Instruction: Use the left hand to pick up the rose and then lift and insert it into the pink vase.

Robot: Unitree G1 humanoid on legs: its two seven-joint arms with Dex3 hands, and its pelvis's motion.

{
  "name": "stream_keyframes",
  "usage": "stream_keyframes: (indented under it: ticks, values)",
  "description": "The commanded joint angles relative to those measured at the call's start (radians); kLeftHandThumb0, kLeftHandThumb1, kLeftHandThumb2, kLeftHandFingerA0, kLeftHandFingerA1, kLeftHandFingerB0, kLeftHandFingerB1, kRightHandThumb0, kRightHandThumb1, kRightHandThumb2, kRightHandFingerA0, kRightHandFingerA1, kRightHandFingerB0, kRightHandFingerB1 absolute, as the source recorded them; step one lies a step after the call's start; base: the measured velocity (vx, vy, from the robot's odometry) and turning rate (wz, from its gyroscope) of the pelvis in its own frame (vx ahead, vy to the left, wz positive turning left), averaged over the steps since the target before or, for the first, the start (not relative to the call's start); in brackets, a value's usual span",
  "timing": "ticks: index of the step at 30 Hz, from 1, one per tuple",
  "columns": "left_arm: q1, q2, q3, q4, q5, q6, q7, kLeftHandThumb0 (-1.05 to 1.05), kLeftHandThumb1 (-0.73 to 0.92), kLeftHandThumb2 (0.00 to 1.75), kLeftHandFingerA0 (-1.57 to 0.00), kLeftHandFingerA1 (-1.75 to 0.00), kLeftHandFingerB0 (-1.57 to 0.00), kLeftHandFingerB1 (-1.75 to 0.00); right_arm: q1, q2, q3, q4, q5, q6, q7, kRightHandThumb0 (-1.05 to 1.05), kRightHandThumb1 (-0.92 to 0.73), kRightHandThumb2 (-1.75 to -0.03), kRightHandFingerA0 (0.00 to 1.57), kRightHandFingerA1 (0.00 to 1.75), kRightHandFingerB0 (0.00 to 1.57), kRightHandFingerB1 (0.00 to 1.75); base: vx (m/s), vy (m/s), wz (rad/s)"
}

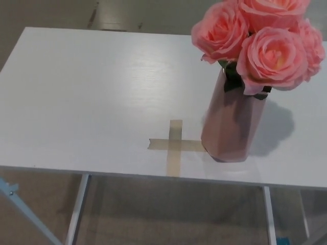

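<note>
- Head view is showing the roses (255, 38) already sitting in the vase (232, 125); several pink blooms are bunching together above the rim, the top ones cut off by the upper picture edge.
- Exact count of blooms is hard to give, since the ones at the back and far right are partly hidden behind the front two.
- Dark green leaves (232, 79) are poking out just under the blooms, at the vase mouth.
- Vase is standing upright on the table (92, 92), toward its front right part, and casting a soft shadow to the right.
- Tape cross (174, 144) is lying flat on the tabletop just left of the vase; its right arm is reaching the vase base, touching or slipping under it, cannot tell which.
- Table is white, its front edge running across the lower part of the picture, with pale metal legs (76, 209) showing beneath it.
- Floor (173, 214) below is looking grey-brown.
- Neither hand is appearing anywhere; left and right are both out of the picture, so nothing can be said about their fingers.
- No loose rose is lying on the tabletop.
</note>
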Motion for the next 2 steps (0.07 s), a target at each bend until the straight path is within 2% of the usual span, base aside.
stream_keyframes:
  ticks: [1, 2]
  values:
    - [-0.035, 0.017, -0.024, 0.061, 0.026, -0.115, 0.117, -0.67, 0.62, 0.59, -0.3, -0.33, -0.27, -0.3, -0.014, 0.006, 0.003, 0.009, -0.002, -0.003, -0.015, -0.4, -0.7, -0.6, 0.56, 0.46, 0.49, 0.41, 0.0, 0.0, 0.0]
    - [-0.035, 0.017, -0.024, 0.061, 0.026, -0.115, 0.117, -0.67, 0.62, 0.59, -0.3, -0.33, -0.27, -0.3, -0.014, 0.006, 0.003, 0.009, -0.002, -0.003, -0.015, -0.4, -0.7, -0.6, 0.56, 0.46, 0.49, 0.41, 0.0, 0.0, 0.0]
